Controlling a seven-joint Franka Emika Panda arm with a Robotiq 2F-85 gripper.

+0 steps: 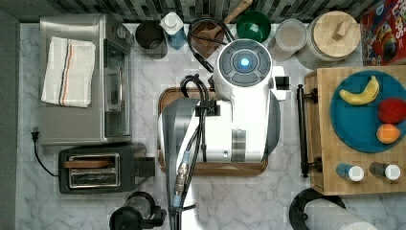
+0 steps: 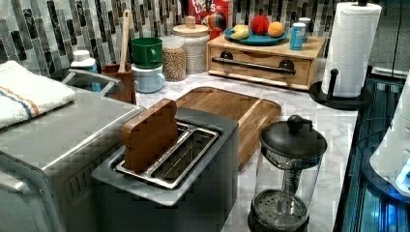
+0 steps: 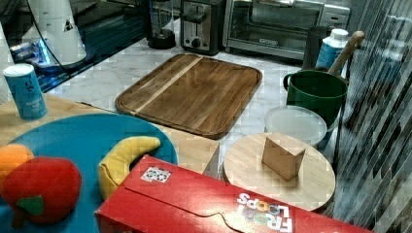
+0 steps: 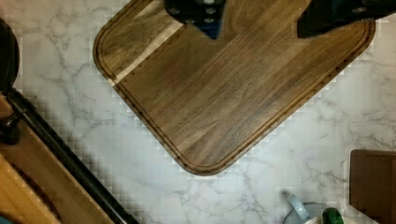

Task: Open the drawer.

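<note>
**Mia:** Where is the wide light-wood drawer with the long black bar handle?

**Tom:** It sits in a low wooden box on the white marble worktop. In the left view it is far back, to the left view's right of the glass jars. In the top view the box is at the top view's right, and the black bar faces the middle of the worktop. The drawer front lies flat with the box, so it looks closed.

**Mia:** What is on top of the box?

**Tom:** A round blue plate with a yellow banana, a red apple and an orange.

**Mia:** And the robot's hand?

**Tom:** In the wrist view its two dark fingers are wide apart with nothing between them. They hang over the dark brown wooden board with round corners. The black bar of the drawer is near the board, with bare marble between them.

**Mia:** Where is the arm?

**Tom:** In the top view the big white arm is over the board in the middle, just beside the drawer's bar but not touching it.
</note>
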